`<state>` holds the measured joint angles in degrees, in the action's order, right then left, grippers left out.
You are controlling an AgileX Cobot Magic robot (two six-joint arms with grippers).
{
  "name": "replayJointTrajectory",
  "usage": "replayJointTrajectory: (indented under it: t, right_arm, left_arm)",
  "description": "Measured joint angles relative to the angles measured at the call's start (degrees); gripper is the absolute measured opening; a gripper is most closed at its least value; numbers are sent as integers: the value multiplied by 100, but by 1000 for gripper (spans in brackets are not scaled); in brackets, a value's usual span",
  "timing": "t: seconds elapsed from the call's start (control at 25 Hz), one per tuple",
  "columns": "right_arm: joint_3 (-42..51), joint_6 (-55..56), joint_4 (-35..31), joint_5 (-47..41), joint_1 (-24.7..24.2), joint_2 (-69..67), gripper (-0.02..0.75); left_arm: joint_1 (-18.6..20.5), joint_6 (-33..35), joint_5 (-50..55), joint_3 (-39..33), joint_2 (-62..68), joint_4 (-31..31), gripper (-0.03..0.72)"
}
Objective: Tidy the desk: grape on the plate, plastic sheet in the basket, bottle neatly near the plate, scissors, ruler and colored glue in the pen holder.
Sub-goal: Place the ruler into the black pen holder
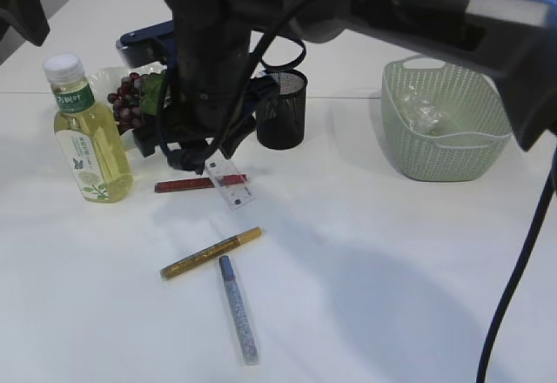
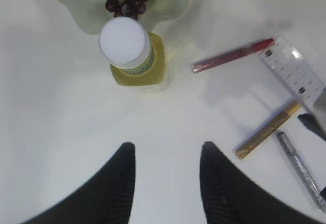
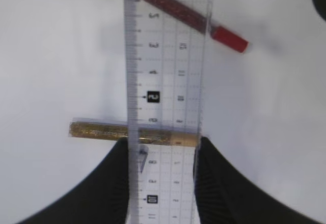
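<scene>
Exterior view, left to right: bottle (image 1: 87, 131) upright just at 7 o'clock of the plate (image 1: 103, 78), likely already parked there as the task asks. Grapes (image 1: 129, 100) on that plate, so probably done too. Scissors not made out anywhere.

Seen from the left wrist, left gripper (image 2: 165, 183) spread and empty, hovering over bare table with the bottle cap at 12 o'clock; apparently waiting clear of the other arm's work.

Toward the middle, right gripper (image 3: 163, 183) pinching the ruler (image 3: 168, 81) across its width near one end, long side pointing toward the viewer, to 5 o'clock. Probably gripped that way so the free end can drop first into the pen holder (image 1: 281, 109), standing at 1 o'clock of the ruler. Cannot tell whether the ruler's far end touches the table.

Red glue pen (image 1: 196, 184) flat just beside the ruler's tip; gold glue pen (image 1: 211, 252) and silver glue pen (image 1: 238, 309) at 6 o'clock, ends nearly meeting. All three yet to go in the holder.

Far right, basket (image 1: 444, 152) with the plastic sheet (image 1: 422, 113) inside.
</scene>
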<state>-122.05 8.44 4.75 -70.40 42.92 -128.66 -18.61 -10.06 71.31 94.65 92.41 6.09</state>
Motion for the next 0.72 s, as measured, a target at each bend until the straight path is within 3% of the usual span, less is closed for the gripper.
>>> replayJointTrajectory:
  t: [0.48,0.72]
  right_arm:
    - [-85,0,61,-60,-1145,348,301]
    - [-392,-40,269,-71,-1347,348,301]
  left_arm:
    - [0,0,0,0,0,103,308]
    - [0,0,0,0,0,226,308]
